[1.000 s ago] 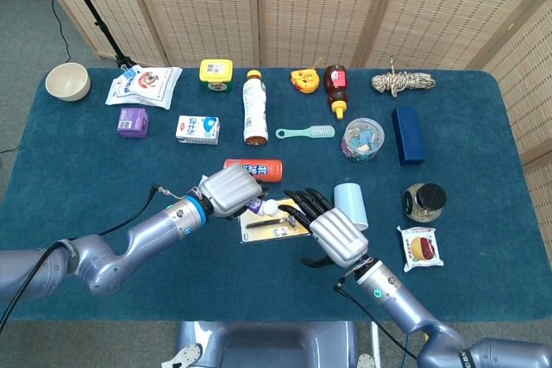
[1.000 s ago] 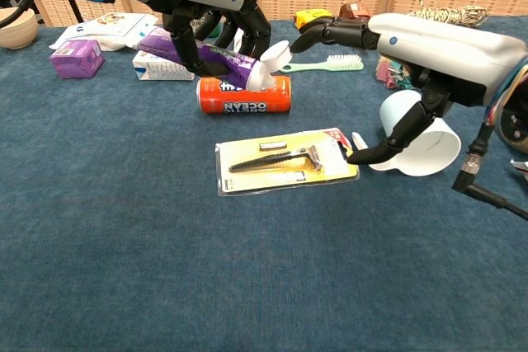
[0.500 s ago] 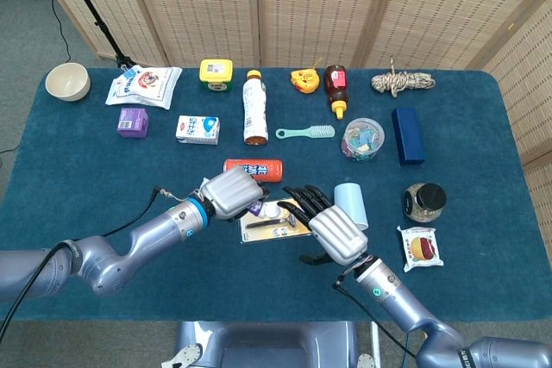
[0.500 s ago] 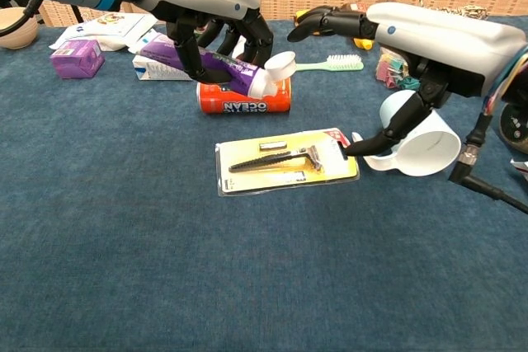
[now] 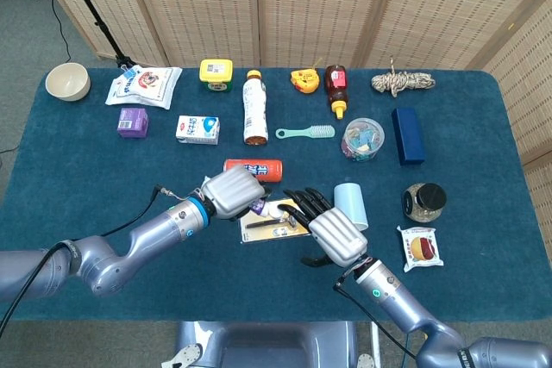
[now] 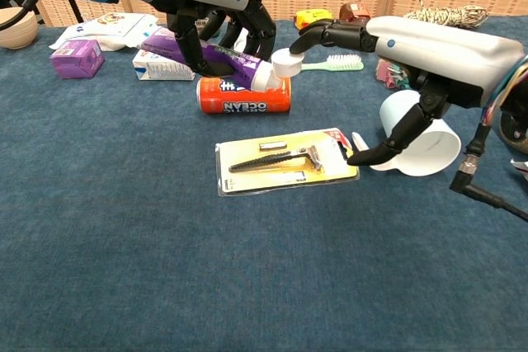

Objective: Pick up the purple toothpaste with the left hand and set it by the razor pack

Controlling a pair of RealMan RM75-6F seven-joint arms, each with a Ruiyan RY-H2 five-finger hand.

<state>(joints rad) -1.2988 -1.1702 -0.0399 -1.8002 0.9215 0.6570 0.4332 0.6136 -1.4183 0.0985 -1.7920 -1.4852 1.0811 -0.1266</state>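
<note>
Razor pack [image 6: 286, 161] lay flat nearest, right hand [image 6: 429, 47] just right of it, fingers spread, holding nothing, left hand [image 6: 210, 6] gripped toothpaste [image 6: 216, 60] aloft, over orange can [image 6: 242, 95] beyond pack.

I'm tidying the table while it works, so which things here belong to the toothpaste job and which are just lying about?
Part of the job: purple toothpaste, held by the left robot hand; razor pack.

Just lying about: orange can, white cup, green brush, brown sauce bottle, bowl, rope, blue case, purple box.
</note>
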